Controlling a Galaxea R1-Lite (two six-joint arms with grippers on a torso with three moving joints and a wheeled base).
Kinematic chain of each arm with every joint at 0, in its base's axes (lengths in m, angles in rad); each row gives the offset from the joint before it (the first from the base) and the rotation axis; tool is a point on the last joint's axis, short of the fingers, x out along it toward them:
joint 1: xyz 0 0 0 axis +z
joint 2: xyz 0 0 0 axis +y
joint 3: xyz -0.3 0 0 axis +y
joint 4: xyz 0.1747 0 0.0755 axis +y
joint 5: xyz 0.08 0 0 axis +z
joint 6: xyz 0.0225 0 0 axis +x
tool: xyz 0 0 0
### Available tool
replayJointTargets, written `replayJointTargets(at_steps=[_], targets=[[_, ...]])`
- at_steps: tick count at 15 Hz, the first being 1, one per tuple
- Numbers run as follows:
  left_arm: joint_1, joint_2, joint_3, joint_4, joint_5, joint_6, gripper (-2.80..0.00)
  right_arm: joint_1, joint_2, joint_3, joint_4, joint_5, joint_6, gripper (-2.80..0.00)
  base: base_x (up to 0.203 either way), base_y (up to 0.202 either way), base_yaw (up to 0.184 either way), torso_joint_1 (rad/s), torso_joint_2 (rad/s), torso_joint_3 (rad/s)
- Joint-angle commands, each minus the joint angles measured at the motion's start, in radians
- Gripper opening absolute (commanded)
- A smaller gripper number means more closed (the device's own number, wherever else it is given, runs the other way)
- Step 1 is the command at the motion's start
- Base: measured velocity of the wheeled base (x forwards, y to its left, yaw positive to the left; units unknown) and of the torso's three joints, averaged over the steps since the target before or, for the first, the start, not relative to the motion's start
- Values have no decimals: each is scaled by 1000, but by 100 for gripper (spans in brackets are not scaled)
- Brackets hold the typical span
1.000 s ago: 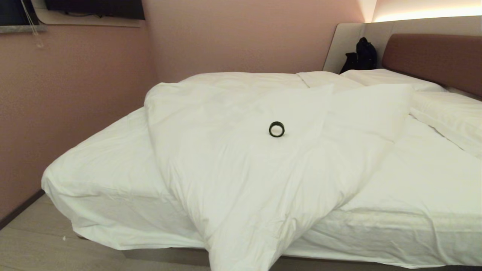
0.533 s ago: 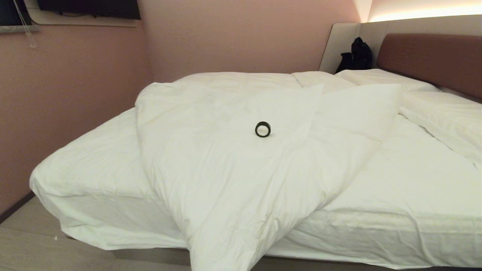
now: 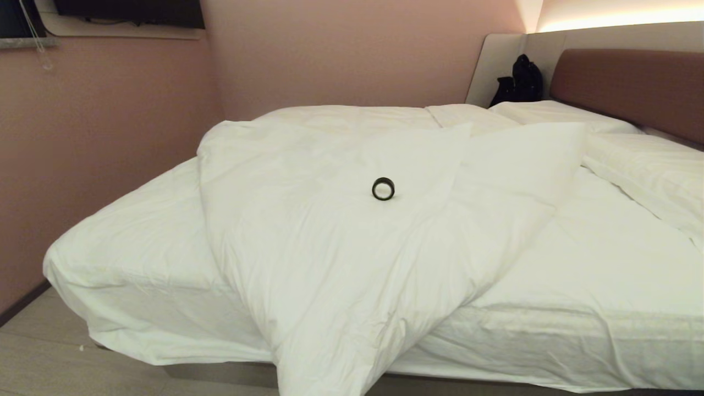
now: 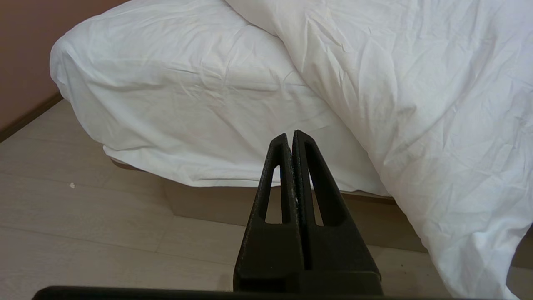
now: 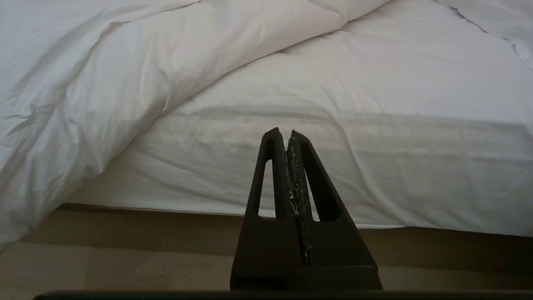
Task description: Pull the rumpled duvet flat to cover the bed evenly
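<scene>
Currently the duvet (image 3: 352, 231) lies bunched diagonally across the bed (image 3: 577, 297), one corner spilling over the bed's near edge toward the floor (image 3: 49, 357). A black tape roll (image 3: 383, 188) sits on the duvet near its middle. Relative to the bed, the view has slid sideways over the last second and has now settled, indicating the base has stopped; nothing on the bed has moved. Left tool (image 4: 290, 137) and right tool (image 5: 282, 134) are clenched, empty, short of the bed edge. Spreading has not started.
</scene>
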Motion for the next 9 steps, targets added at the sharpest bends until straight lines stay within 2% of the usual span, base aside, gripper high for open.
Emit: replayJointTargets(at_steps=[1,9], targets=[[0,0,0,-1,0,0,-280,1,2,0,7,4,-9,-280,0,0,0,0,0,0],[0,0,0,-1,0,0,-280,1,2,-24,31,8,-32,-280,0,0,0,0,0,0]])
